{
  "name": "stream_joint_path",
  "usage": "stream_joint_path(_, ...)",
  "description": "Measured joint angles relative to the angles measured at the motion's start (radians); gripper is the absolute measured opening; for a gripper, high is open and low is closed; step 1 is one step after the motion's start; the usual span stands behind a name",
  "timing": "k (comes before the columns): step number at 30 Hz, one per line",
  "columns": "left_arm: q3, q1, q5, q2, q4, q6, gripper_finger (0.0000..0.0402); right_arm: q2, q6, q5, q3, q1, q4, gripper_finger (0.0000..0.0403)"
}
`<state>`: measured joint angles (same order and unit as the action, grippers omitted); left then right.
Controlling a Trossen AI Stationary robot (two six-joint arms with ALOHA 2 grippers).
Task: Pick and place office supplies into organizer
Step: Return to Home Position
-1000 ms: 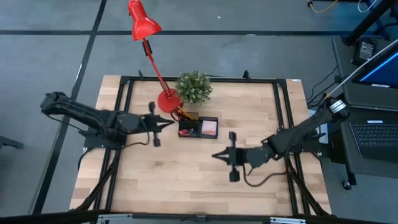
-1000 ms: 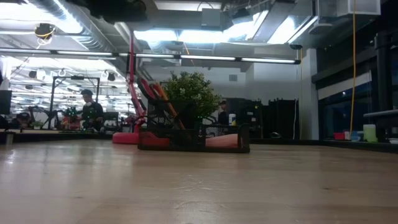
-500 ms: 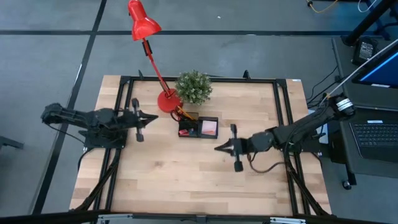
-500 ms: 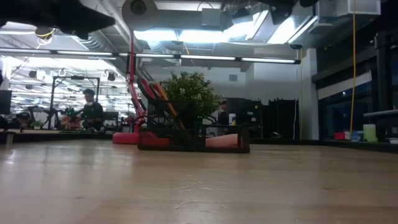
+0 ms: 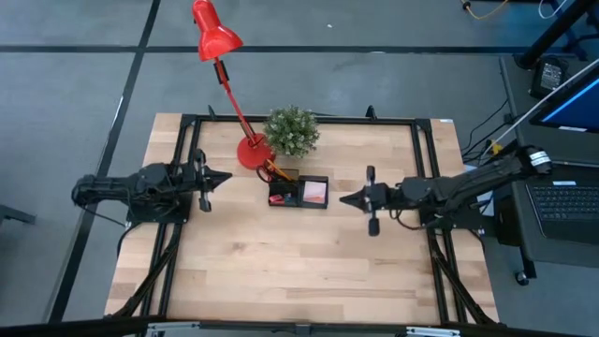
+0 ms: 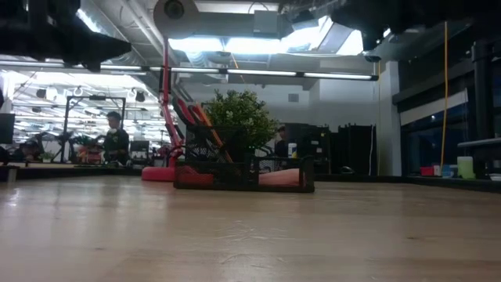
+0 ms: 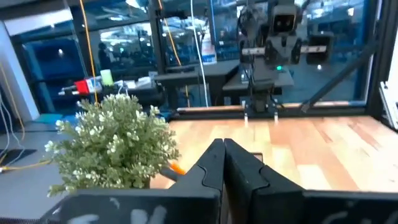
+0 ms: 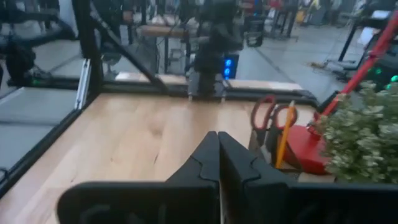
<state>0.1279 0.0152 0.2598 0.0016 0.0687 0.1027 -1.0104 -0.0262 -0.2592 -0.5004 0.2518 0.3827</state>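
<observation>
From above, my left gripper (image 5: 227,177) and right gripper (image 5: 343,199) flanked the black organizer (image 5: 299,178) on the desk (image 5: 281,267), the right one closer to it. A pink sticky-note pad (image 5: 316,192) lay in the compartment nearer my right arm. At desk level, the organizer stood before the potted plant (image 6: 239,117). Both wrist views showed my fingers clenched together, empty. Red-handled scissors (image 8: 268,112) and an orange pencil (image 8: 284,134) stood ahead of my right gripper.

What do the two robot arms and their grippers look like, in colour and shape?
The left arm and right arm are slim, jointed and black. The left gripper and right gripper each have two dark fingers tapering to a point. A thin dark cable runs under the right arm, which bears a pale ring near its base.
</observation>
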Motion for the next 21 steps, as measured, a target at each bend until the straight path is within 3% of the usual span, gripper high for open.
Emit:
stream_joint_path(11, -0.117, -0.067, -0.048, -0.001, -0.110, -0.053, 0.0001, 0.085, 0.025, 0.002, 0.238, 0.000, 0.264, 0.0000)
stream_joint_path(21, -0.120, -0.139, -0.089, 0.001, -0.116, -0.030, 0.0001, 0.085, -0.020, 0.000, 0.357, 0.000, 0.412, 0.0000)
